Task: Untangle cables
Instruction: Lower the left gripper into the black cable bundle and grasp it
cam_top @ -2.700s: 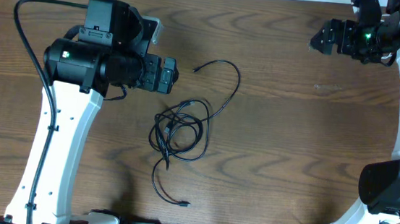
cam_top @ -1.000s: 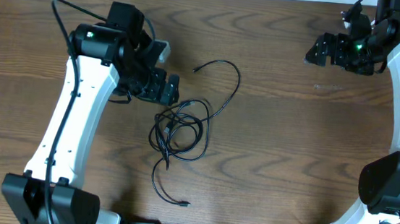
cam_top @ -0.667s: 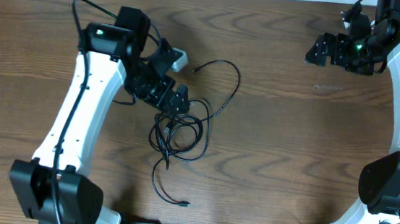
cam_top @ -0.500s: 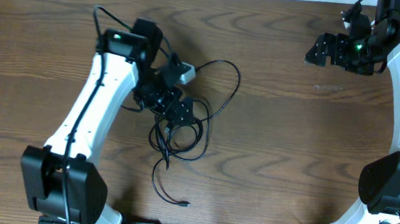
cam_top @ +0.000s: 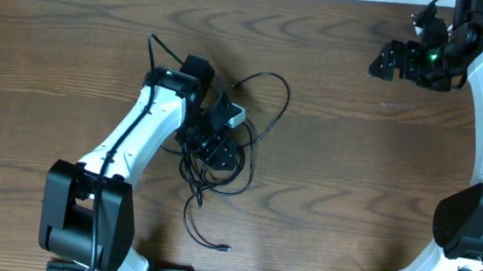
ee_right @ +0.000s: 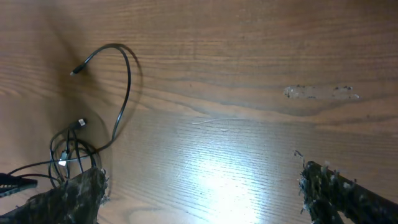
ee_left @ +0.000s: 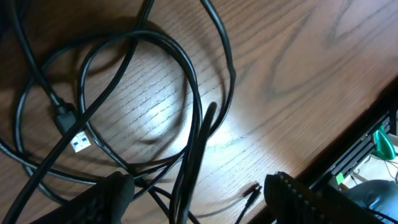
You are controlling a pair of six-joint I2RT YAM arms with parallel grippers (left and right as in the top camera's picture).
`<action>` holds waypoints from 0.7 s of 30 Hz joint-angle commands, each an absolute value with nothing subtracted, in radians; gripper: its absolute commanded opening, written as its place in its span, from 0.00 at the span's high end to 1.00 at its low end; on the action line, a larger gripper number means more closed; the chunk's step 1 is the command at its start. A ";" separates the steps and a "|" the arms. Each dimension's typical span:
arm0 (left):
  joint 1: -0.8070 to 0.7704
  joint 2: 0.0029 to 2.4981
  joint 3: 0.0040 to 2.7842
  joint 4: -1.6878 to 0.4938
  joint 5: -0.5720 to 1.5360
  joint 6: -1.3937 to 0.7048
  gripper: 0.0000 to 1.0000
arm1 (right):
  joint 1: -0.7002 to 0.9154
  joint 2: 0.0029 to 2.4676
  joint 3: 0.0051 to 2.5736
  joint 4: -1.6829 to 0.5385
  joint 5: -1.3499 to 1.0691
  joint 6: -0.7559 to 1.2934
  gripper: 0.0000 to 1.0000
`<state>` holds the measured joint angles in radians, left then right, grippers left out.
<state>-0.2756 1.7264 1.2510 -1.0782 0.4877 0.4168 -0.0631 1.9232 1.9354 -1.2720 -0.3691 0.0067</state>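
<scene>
Jaws spread wide and empty, the left gripper (cam_top: 216,149) hovers low over the cables (cam_top: 221,171), a black tangle lying directly beneath it with seemingly no strand yet pulled free, while the right gripper (cam_top: 388,61), likewise spread, hangs well apart from the left gripper.

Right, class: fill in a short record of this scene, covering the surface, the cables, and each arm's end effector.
surface: wooden table
cables: black cables, tangled in loose loops near the table's middle
free ends: upper plug end beyond the tangle, lower plug end nearer the arm bases
left end effector: open, right over the tangle
right end effector: open, well apart from the cables
</scene>
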 commanded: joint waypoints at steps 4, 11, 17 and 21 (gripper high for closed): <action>-0.277 1.728 1.246 -1.063 0.479 0.406 0.32 | -0.057 1.899 1.928 -1.275 -0.373 -0.008 0.03; -0.277 1.728 1.215 -1.027 0.479 0.406 0.33 | -0.057 1.899 1.928 -1.275 -0.373 -0.008 0.03; -0.276 1.728 1.187 -0.986 0.486 0.379 0.46 | -0.057 1.899 1.928 -1.275 -0.373 -0.008 0.03; -0.276 1.728 1.217 -0.936 0.486 0.291 0.92 | -0.057 1.899 1.928 -1.275 -0.373 -0.008 0.03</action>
<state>-0.2760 1.7264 1.1885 -0.9543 0.4877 0.3607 -0.0631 1.9232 1.9350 -1.2736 -0.3691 0.0067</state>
